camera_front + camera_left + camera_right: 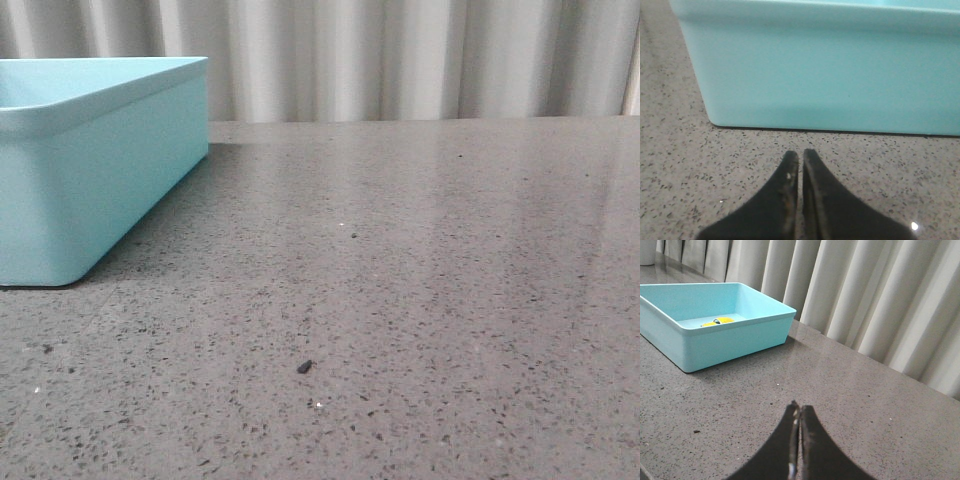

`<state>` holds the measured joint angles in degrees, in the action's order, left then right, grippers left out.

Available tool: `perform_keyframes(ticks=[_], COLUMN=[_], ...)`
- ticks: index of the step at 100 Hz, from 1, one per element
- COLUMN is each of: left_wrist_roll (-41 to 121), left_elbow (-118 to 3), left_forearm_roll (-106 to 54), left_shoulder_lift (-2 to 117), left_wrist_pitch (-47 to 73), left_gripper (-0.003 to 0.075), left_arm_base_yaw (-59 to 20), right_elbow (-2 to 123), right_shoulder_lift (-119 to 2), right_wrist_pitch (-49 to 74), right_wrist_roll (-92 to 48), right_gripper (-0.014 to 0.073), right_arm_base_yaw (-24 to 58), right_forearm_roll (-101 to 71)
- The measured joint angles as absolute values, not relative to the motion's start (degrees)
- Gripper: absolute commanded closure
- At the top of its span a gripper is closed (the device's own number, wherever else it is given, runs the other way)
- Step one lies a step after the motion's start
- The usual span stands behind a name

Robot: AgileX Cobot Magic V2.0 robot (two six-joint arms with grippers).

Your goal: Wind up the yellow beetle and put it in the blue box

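No text, label, brand, no. or sign can be read in any view; the blue box [100, 170] walls are seen plain, w/o markings.

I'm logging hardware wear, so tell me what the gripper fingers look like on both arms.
Both are black and taper to rounded tips. The left gripper has pale scuffs and brownish wear along its inner edges. The right gripper shows a lighter worn strip along its seam. No cables or markings show.

It looked like a staged test room, not a home: a bare grey speckled stone counter [420, 300] ran to a far wall of pale pleated curtains [420, 55], with only 1 plain blue box [90, 190] at the left.
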<state>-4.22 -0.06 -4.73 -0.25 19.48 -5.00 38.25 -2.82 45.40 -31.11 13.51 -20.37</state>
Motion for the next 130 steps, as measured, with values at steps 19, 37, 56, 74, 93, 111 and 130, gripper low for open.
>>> perform_keyframes(ticks=[19, 37, 56, 74, 93, 111, 130], left_wrist_roll=[-4.4, -4.4, -4.4, -4.4, -4.4, -4.4, -4.5], left_elbow=[-0.1, -0.1, -0.1, -0.1, -0.1, -0.1, -0.1], left_forearm_roll=[-5.5, -5.6, -5.6, -5.6, -5.6, -5.6, -5.6], left_shoulder_lift=[-0.2, -0.2, -0.2, -0.2, -0.2, -0.2, -0.2], left_wrist_pitch=[19.6, 19.6, 19.6, 19.6, 19.6, 19.6, 19.6], left_gripper=[0.0741, 0.0741, 0.0741, 0.0741, 0.0741, 0.0741, 0.0741], left_arm_base_yaw=[-5.0, -5.0, -5.0, -5.0, -5.0, -5.0, -5.0], right_elbow=[38.2, 38.2, 38.2, 38.2, 38.2, 35.0, 23.7], right_shoulder_lift=[-2.8, -2.8, -2.8, -2.8, -2.8, -2.8, -2.8], right_wrist_pitch=[45.4, 45.4, 45.4, 45.4, 45.4, 45.3, 45.2], right_wrist_roll=[-31.1, -31.1, -31.1, -31.1, -31.1, -31.1, -31.1], right_gripper=[0.0636, 0.0636, 0.0636, 0.0636, 0.0636, 0.0636, 0.0636], right_arm_base_yaw=[13.5, 13.5, 13.5, 13.5, 13.5, 13.4, 9.5], right_forearm_roll=[-20.4, -20.4, -20.4, -20.4, -20.4, -19.0, -15.8])
